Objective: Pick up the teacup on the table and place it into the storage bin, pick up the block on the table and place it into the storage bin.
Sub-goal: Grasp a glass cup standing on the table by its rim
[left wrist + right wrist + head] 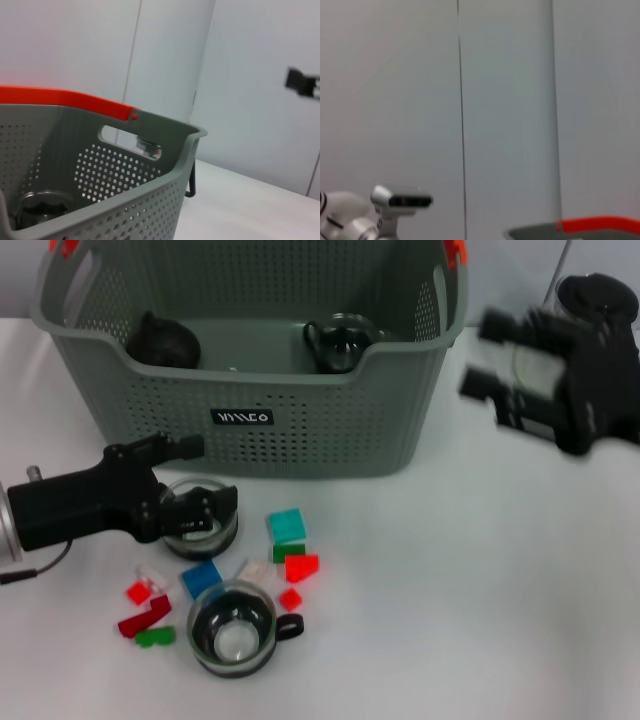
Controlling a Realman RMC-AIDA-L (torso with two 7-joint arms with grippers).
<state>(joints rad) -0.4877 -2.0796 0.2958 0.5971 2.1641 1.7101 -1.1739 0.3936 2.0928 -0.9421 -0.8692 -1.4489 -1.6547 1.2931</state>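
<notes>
- Nearest the robot, on the white table: one glass teacup with a black handle, upright, untouched, not yet binned.
- Around that cup: a scatter of small blocks in red, green, blue, teal and a pale one, all lying on the table; none appears to have been collected.
- Just beyond the blocks: a second teacup, standing in front of the bin; the left gripper is at it, fingers wide open above it. Judged to be the pick in hand; the cup is not lifted.
- Behind that: the storage bin, grey-green and perforated, orange clips on its handles. Inside, against the far wall, sit a dark rounded vessel, possibly a teapot, and a glass teacup with a black handle; no block shows within.
- Farthest, beside the bin's right end: the right gripper, raised above the table, jaws apart, holding nothing.
- Remaining: both placements.
</notes>
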